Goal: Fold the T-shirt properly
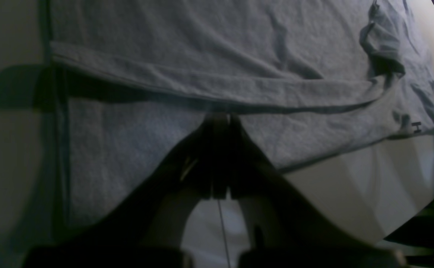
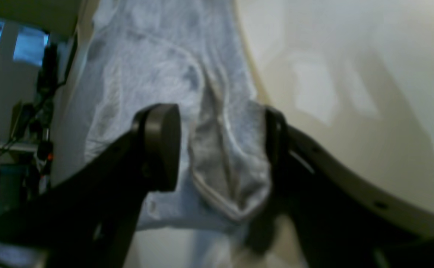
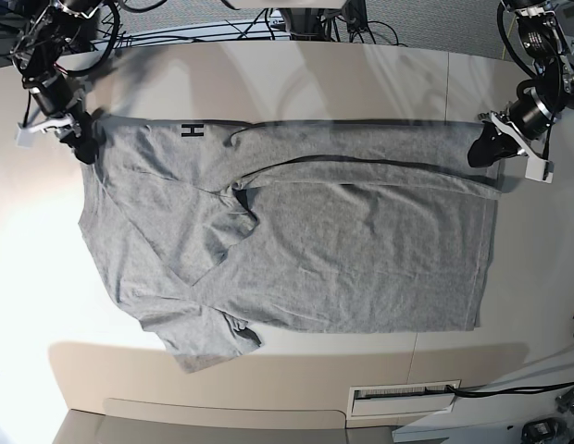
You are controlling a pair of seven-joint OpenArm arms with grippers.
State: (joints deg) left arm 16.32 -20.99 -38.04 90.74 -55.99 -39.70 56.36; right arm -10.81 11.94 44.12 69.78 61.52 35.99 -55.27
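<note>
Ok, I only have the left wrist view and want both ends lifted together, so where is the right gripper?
Observer: The right gripper is at the far corner of the T-shirt, at its shoulder end. The left gripper is at the hem end.
Operator: Has it closed on cloth?
Observer: No. In the right wrist view its jaws stand open, with a bunched fold of fabric between them.
Operator: Is the rest lying flat?
Observer: Mostly. One sleeve sticks out unfolded at the near edge.
</note>
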